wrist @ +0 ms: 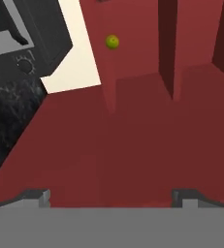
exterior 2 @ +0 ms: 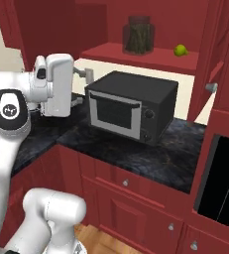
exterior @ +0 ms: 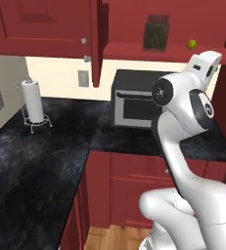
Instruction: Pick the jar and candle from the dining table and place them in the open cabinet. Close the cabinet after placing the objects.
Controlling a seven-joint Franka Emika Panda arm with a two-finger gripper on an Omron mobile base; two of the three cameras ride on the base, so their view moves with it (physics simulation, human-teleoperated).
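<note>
1. The gripper (wrist: pixel 108 196) has its jaws spread as wide as they go, with nothing between the two tips; red cabinet wood lies ahead of them.
2. The black marbled surface (exterior: pixel 31 161) carries a paper towel roll (exterior: pixel 34 101) on a wire stand at its left corner and a black microwave (exterior 2: pixel 131 106) at the back wall.
3. Above the microwave, the cabinet (exterior 2: pixel 145 55) stands open, its doors swung outward.
4. On its red inner shelf the jar (exterior 2: pixel 139 34), packed with dark sticks, stands upright.
5. A small green ball (exterior 2: pixel 180 50) rests on the same shelf, to the jar's right and apart from it.
</note>
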